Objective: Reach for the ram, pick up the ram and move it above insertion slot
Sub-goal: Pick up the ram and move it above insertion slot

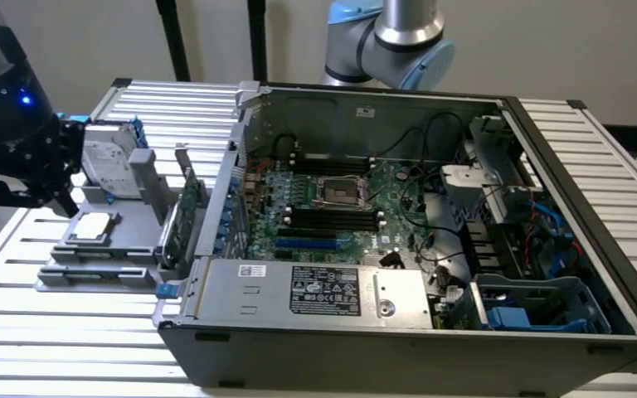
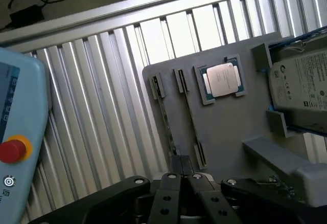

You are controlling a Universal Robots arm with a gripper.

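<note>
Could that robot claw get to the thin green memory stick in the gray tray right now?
Probably yes: nothing lies over the ram in its gray holder, and the gripper hangs close by one end, though shut.

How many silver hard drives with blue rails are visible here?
1. The silver hard drive with blue rails sits in the grey tray at the exterior view's left, beside the open computer case. Others may be hidden inside it.

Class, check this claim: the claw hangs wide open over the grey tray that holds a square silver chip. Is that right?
Not quite. The claw is shut, fingers pressed together, as the wrist view shows. It does hang over the grey tray, which holds the square silver chip.
</note>
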